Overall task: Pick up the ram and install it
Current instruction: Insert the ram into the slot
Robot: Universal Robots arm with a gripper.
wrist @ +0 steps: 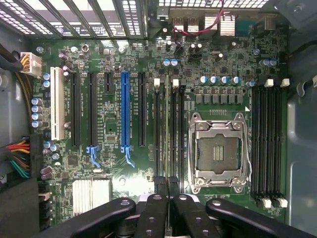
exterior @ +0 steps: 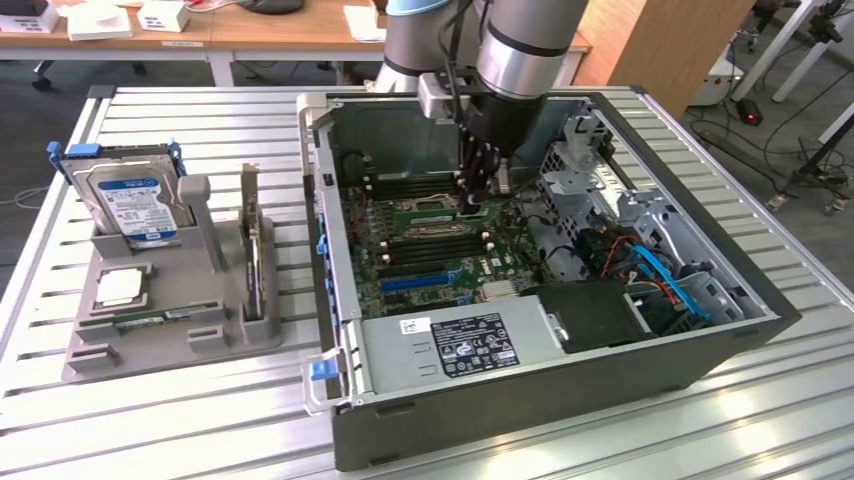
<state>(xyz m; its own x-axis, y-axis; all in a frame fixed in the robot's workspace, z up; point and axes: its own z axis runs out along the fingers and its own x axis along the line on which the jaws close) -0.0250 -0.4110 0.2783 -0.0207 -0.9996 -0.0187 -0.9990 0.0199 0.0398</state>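
Exterior view, table (exterior: 174,130): built of ribbed silvery metal slats.
Case (exterior: 534,400): a boxy grey steel tower, laid open on its side.
Motherboard (wrist: 148,163): flat, green, lined with long dark slots (wrist: 178,134).
Gripper (wrist: 168,186): black jointed jaws are clamped on the ram (wrist: 168,134), inside the case.
Ram: a thin stick, held edge-on along the slots beside the square metal socket (wrist: 218,148).

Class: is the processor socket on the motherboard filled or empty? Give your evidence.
Empty. The processor socket shows bare contacts inside its metal frame; no chip or cooler covers it.
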